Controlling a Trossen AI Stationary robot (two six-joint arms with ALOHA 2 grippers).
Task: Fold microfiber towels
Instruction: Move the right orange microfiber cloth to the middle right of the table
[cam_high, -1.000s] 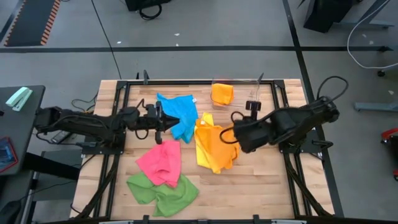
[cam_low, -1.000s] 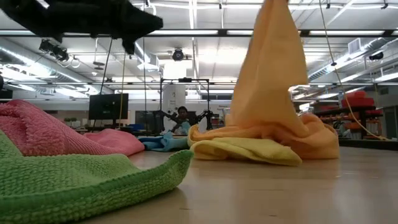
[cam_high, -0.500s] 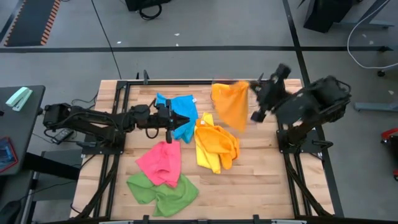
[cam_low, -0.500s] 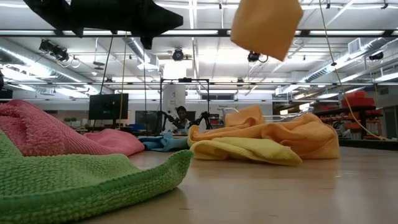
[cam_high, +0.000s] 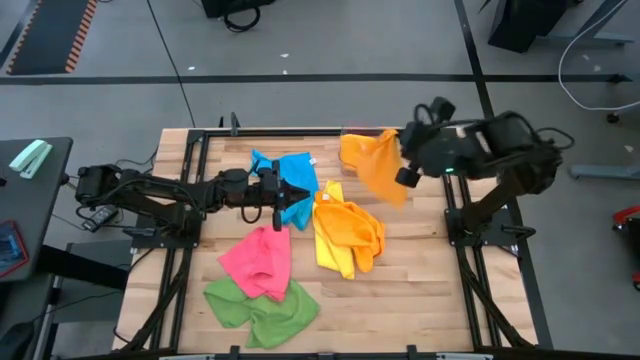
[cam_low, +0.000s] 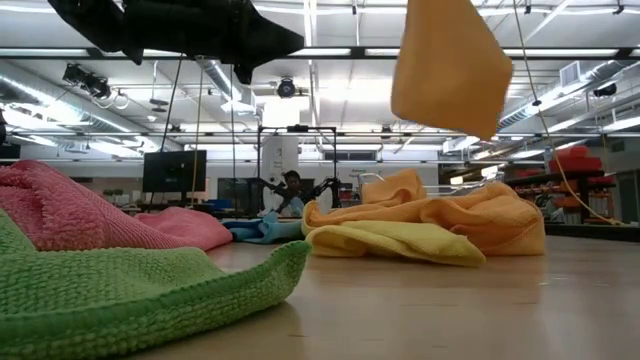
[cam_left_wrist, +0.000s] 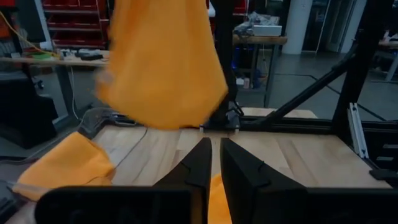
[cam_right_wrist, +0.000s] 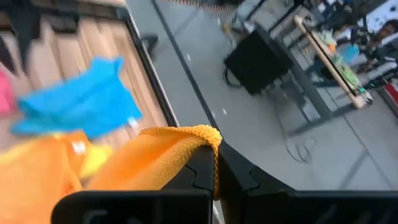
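An orange microfiber towel is held clear of the wooden table by the right gripper, whose fingers are clamped on a bunched edge of the cloth, as is seen in the right wrist view. The towel hangs in the air above the far side of the table, near a second orange cloth that lies crumpled on the boards with a yellow towel partly beneath it. In the low view the lifted towel is seen well above that heap.

The left gripper is stretched out high over the blue towel, just beside the orange-and-yellow heap; its fingers are seen almost together, with only a narrow gap and nothing between them.

A pink towel lies nearer the front of the table than the blue one, and a green towel lies touching it at the front edge.
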